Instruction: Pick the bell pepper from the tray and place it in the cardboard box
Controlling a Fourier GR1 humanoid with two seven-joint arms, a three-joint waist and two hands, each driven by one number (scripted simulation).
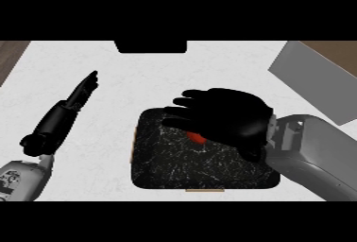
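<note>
Mostly I am looking at the back of my right hand [226, 118], which is covering the bell pepper [197, 137] almost entirely; only a small red patch is showing below the fingers, so I cannot tell the pepper's shape, which way it is pointing or how its long axis is lying. That red patch is sitting on the dark speckled tray [202, 175], toward the tray's upper middle. The right fingers [182, 112] are spreading toward the view's left over the tray and bending slightly downward, not closing into a fist; the hand is hiding any contact beneath it, so I cannot tell whether they are gripping the pepper or only hovering over it. The right forearm [317, 156] is coming in from the lower right and running off the edge.

My left hand [82, 92] is resting on the white counter [140, 75], well to the left of the tray, with its fingers straight, together and pointing up the view, holding nothing. Its grey forearm [21, 179] is getting cut off at the lower left.

A grey slab [314, 75] is lying at the upper right, partly cut off by the edge, and I cannot make out whether it is the cardboard box. A dark block [151, 47] is peeking in at the counter's top edge, mostly cropped.
</note>
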